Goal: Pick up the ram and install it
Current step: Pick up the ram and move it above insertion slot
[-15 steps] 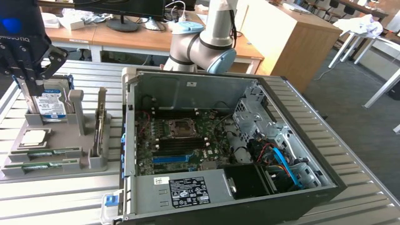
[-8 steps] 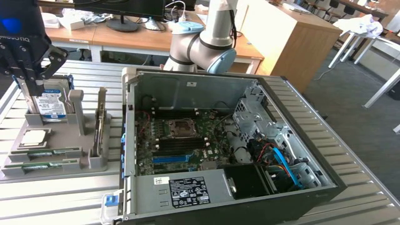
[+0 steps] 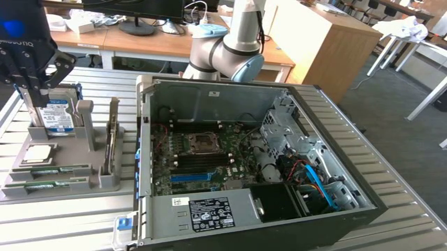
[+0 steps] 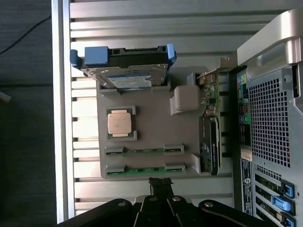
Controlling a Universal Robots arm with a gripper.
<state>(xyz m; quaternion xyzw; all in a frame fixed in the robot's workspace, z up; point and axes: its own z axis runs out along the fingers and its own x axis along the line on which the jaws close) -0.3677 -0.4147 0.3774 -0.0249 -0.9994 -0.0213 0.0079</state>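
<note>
Gripper [image 4: 160, 183], shut and empty, hangs over the tray [image 3: 66, 150] at the exterior view's left. The ram [image 3: 54, 170] lies below it, nearer, long axis left-right.

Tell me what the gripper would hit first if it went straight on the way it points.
Most likely the outer ram in the grey tray: the shut gripper points down right beside it. Depth is unclear, so it might meet the tray's edge instead.

I work over a ribbed metal table [image 3: 70, 225]; behind it stand pale wooden desks [image 3: 133, 44] with a dark monitor [image 3: 140, 6], grey carpet [image 3: 391, 99], and white table legs [image 3: 386, 52] at the exterior view's right.
</note>
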